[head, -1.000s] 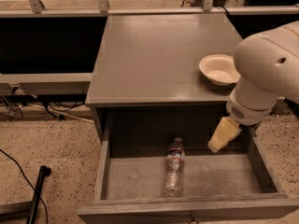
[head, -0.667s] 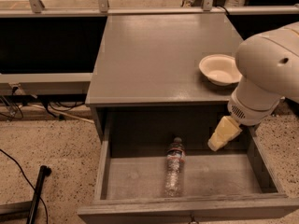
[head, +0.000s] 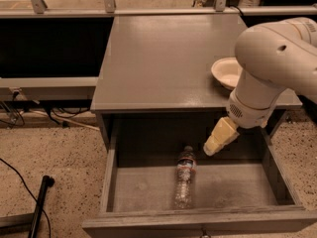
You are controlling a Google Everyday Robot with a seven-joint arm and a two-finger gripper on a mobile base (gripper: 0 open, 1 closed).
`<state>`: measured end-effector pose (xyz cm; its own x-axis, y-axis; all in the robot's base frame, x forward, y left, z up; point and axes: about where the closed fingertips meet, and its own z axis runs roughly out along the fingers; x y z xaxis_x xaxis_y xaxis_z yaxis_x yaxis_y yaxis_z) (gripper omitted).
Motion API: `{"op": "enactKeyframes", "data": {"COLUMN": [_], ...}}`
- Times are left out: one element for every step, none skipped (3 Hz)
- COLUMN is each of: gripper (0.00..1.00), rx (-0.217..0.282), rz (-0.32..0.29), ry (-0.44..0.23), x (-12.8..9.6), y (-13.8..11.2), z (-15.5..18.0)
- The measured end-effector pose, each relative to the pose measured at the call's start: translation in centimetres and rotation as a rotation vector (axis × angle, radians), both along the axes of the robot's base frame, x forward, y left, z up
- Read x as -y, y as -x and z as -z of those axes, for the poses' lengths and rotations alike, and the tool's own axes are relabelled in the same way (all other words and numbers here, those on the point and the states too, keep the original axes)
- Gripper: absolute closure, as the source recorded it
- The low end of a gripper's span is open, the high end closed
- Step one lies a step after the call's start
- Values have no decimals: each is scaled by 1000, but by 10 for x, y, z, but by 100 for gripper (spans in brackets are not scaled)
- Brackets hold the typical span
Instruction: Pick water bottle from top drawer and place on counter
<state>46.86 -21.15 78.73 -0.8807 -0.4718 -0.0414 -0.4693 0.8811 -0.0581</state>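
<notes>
The water bottle (head: 184, 181) lies on its side in the middle of the open top drawer (head: 143, 187), cap pointing to the back. The grey counter (head: 168, 58) spans the cabinet top above the drawer. My gripper (head: 218, 139) hangs from the white arm over the drawer's back right part, just right of and above the bottle's cap end, not touching it. Only one cream finger shows.
A small white round bowl (head: 226, 73) sits on the counter's right side, partly behind my arm. A black pole (head: 39, 202) and cables lie on the speckled floor at left. A railing runs along the back.
The gripper has shifted slightly left, toward the bottle's cap end. The bottle has not moved.
</notes>
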Motion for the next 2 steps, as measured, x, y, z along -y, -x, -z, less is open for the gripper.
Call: {"op": "enactKeyframes", "data": {"gripper": [0,0], "rx": [-84,-96], "rz": [150,256], "ry": [-97,-116], "x": [-39,-45], "y": [1,2], "z": [9,10]}}
